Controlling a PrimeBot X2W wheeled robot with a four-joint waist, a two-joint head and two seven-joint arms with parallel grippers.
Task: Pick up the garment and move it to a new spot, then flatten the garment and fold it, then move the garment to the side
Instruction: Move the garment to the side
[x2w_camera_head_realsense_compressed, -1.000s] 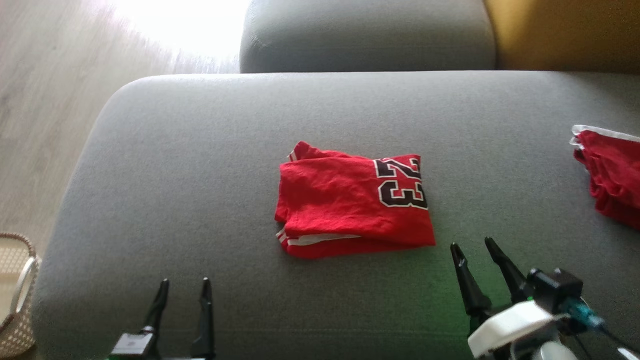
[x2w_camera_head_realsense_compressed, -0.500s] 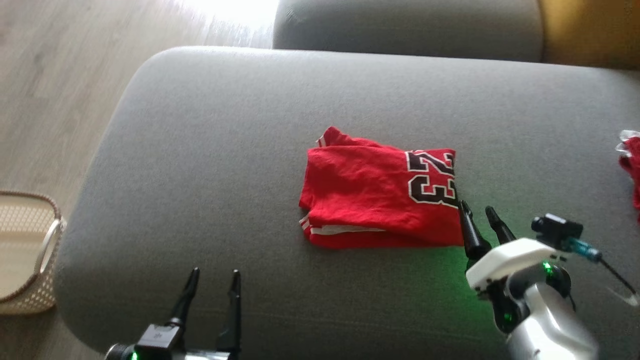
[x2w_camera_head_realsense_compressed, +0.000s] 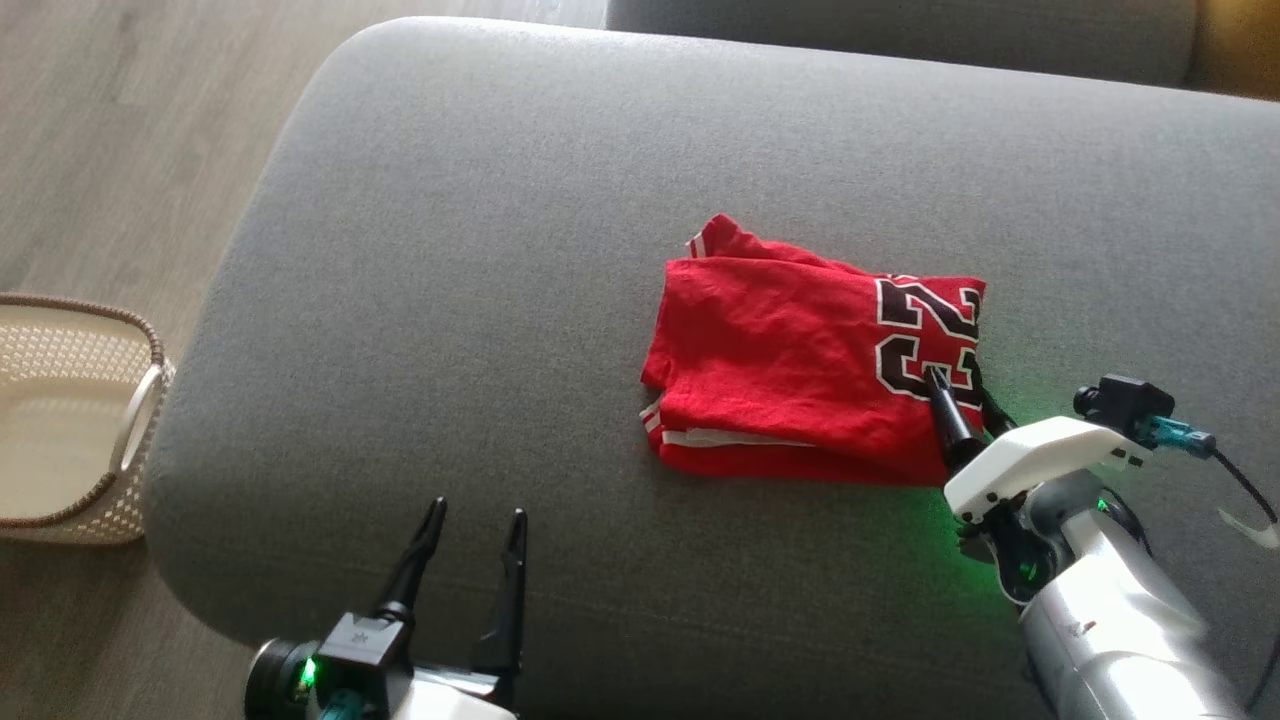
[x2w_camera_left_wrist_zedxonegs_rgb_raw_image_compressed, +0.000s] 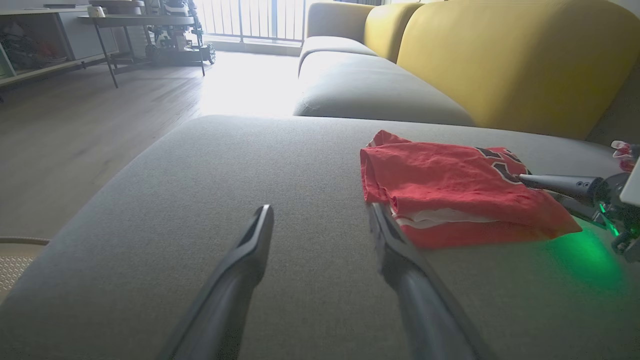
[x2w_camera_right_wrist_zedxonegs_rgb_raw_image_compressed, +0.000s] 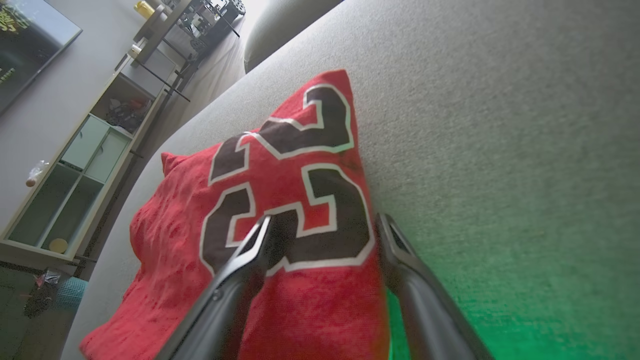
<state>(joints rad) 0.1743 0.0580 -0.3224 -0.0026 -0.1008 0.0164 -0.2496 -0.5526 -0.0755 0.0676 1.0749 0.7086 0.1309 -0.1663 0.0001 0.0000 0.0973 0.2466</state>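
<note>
Since a second ago the head camera has been swung, so the whole scene is shifted in frame. Measured against the garment (x2w_camera_head_realsense_compressed: 810, 370) itself, the right gripper (x2w_camera_head_realsense_compressed: 960, 388) has been brought forward from just off the near right corner to the right edge. Its fingers are spread wide and nothing is clamped: one is laid over the black, white-edged numerals (x2w_camera_right_wrist_zedxonegs_rgb_raw_image_compressed: 295, 190), and the other is set just beside the hem on the cushion (x2w_camera_head_realsense_compressed: 500, 250). The left gripper (x2w_camera_head_realsense_compressed: 478, 510) is likewise held wide open and empty near the cushion's front edge, well apart from the cloth.

The garment, a red knit folded into a rough rectangle with white striped trim at its near left, is lying right of the cushion's middle. The cushion is a grey, coarse-woven pad with rounded corners, and a green glow is cast on it under the right wrist.

A perforated cream basket (x2w_camera_head_realsense_compressed: 100, 315) on the wood floor is seen in the head view. A yellow backrest (x2w_camera_left_wrist_zedxonegs_rgb_raw_image_compressed: 500, 60) is shown by the left wrist view.
</note>
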